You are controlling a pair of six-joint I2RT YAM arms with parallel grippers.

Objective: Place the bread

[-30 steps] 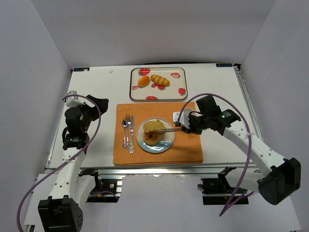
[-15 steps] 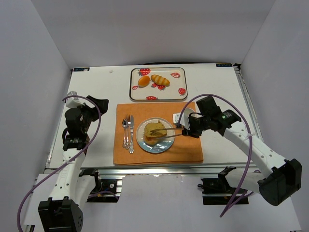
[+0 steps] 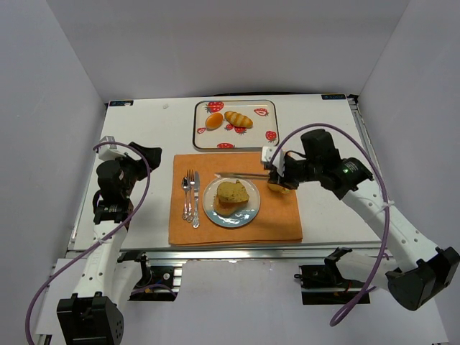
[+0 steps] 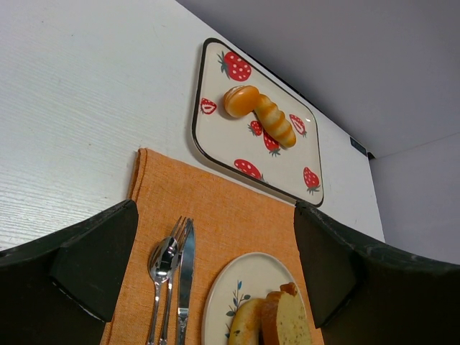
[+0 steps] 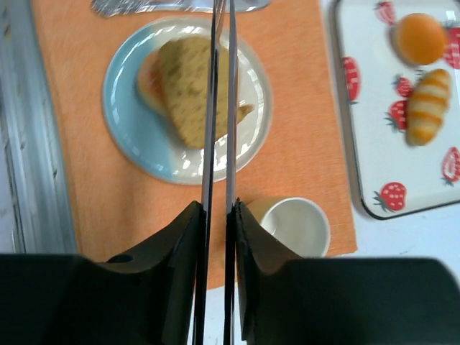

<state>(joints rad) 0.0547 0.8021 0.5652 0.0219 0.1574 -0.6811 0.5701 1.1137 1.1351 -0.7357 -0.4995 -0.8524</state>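
Observation:
The thick yellowish bread slice [image 3: 233,192] lies on the white plate [image 3: 246,213], leaning on the golden ring-shaped doughnut [image 3: 219,207]. Both also show in the right wrist view, slice [image 5: 190,86] and doughnut [image 5: 147,75], and in the left wrist view, slice [image 4: 289,320] and doughnut [image 4: 246,325]. My right gripper [image 3: 277,175] [image 5: 218,210] is shut on metal tongs [image 3: 241,175] [image 5: 219,108]. The tong blades are empty and are held above the plate's far edge. My left gripper [image 3: 131,164] [image 4: 215,215] is open and empty, at the left of the placemat.
The plate sits on an orange placemat [image 3: 280,223] with fork, spoon and knife [image 3: 190,194] at its left. A small yellow cup [image 5: 295,226] stands below my right gripper. A strawberry-patterned tray [image 3: 248,140] at the back holds a round bun [image 3: 214,120] and a striped roll [image 3: 238,119].
The tongs were down at the bread on the plate. They have let it go, lifted and moved toward the far edge of the plate. The left arm has not moved.

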